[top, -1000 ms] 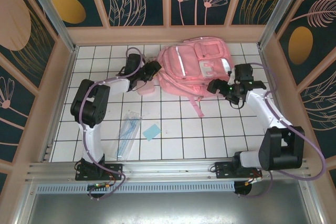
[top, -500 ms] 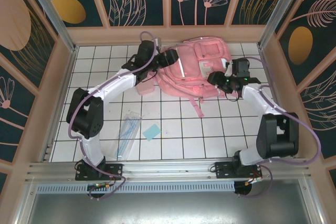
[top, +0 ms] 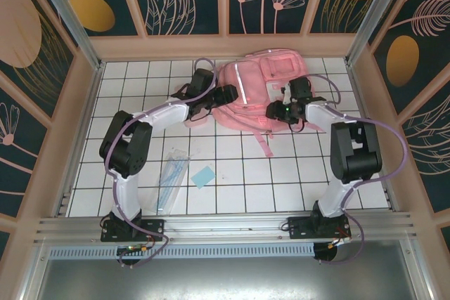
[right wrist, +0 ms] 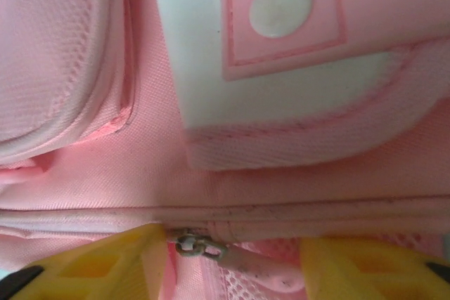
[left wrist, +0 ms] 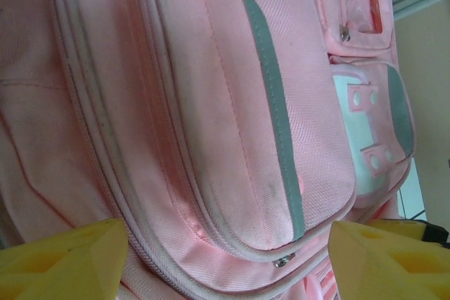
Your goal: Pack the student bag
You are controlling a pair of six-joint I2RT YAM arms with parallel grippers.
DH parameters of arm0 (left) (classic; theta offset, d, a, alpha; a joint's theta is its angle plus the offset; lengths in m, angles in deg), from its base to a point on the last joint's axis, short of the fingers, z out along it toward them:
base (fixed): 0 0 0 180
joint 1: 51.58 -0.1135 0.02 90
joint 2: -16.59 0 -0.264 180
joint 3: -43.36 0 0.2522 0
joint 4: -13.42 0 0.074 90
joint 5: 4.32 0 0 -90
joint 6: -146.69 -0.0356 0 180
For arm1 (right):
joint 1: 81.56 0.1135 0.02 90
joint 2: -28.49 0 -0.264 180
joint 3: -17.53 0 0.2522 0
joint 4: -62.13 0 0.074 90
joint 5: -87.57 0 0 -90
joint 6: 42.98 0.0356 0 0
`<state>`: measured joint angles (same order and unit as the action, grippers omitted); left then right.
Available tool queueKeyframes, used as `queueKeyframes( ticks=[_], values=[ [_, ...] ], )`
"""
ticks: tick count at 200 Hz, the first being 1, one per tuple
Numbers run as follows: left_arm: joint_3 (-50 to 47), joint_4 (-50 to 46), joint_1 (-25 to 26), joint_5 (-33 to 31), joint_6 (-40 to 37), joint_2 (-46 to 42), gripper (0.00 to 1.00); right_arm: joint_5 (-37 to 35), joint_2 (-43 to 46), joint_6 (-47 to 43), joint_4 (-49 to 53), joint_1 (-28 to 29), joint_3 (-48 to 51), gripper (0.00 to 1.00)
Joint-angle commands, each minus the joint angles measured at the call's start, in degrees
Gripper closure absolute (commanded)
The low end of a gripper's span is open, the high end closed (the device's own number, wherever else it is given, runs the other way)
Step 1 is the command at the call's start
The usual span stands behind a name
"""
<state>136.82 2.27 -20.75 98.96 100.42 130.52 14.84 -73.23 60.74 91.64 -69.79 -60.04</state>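
The student bag (top: 264, 82) is a large pink backpack lying flat at the back of the tiled table. My left gripper (top: 226, 94) is at its left side. In the left wrist view the left gripper (left wrist: 225, 268) is open, its yellow fingertips (left wrist: 67, 258) far apart, just over the bag's zipped seams (left wrist: 211, 138) and a metal zipper slider (left wrist: 284, 261). My right gripper (top: 275, 110) is at the bag's near edge. It is open too (right wrist: 232, 272), and a metal zipper slider (right wrist: 191, 245) with a pink pull tab (right wrist: 264, 270) lies between its fingers (right wrist: 105, 265), close to the left one.
A small flat pink case (top: 197, 121) lies by the bag's left corner under the left arm. A clear packet of blue items (top: 172, 172) and a blue square (top: 203, 175) lie on the tiles nearer the front. A pink strap (top: 262, 142) trails toward me.
The right gripper has moved left from over the bag's right part onto its near edge. The left gripper swung up toward the bag's top left, then came down to its left side.
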Motion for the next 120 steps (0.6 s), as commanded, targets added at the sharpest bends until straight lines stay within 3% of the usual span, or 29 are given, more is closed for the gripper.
queueKeyframes(
  ticks=[1,28,78,120],
  values=[
    [-1.85,4.60,-0.11,2.97,0.90,2.37,0.25,-1.33,-2.65,-2.06,-0.85,1.50,-2.76,0.44],
    [-4.44,9.24,-0.08,5.77,3.25,4.59,0.26,2.56,-3.65,-1.48,-2.47,1.72,-3.24,0.51],
    [-5.26,10.98,-0.07,6.94,4.15,4.87,0.27,7.57,-1.20,1.93,-2.87,0.76,-3.60,0.79],
    [-5.52,11.78,-0.07,7.13,4.49,4.47,0.27,19.37,0.14,9.68,-8.00,1.09,-1.98,0.89]
  ],
)
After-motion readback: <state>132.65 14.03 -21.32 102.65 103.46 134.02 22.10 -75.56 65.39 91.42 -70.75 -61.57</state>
